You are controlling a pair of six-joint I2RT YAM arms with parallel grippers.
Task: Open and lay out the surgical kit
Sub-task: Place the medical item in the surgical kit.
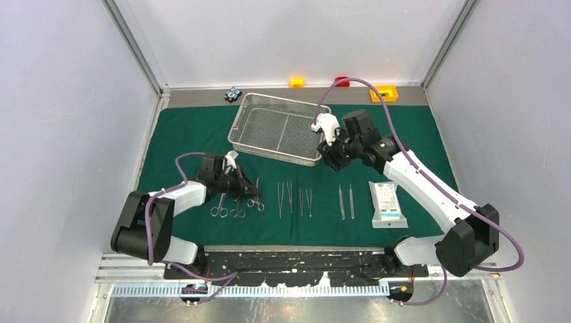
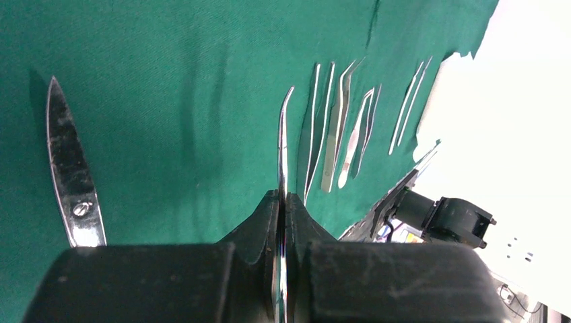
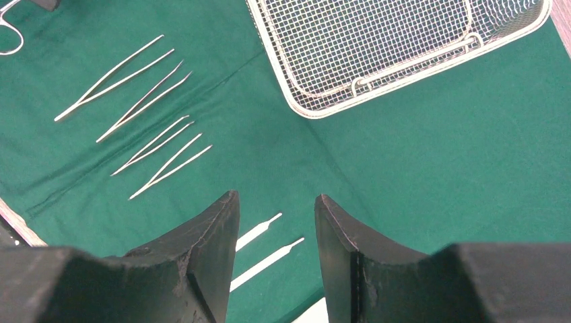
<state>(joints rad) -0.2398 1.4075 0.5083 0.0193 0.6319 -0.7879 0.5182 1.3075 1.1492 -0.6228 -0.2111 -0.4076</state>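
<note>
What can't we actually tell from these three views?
- Left wrist: left claw hides the handle end of the curved instrument it grips; scissors run under the claw body too.
- Right wrist: right claw covers the lower ends of two flat instruments.
- Top view: print on the white pouch is too small; small dark object behind the tray can't be identified.

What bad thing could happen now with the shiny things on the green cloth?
The left tool pinches a slim curved silver forceps by a thin edge. It might slip or twist and bump the straight silver tweezers beside it. Pressing low could also drag the dark green cloth drape, wrinkling it and skewing the neat row.
</note>
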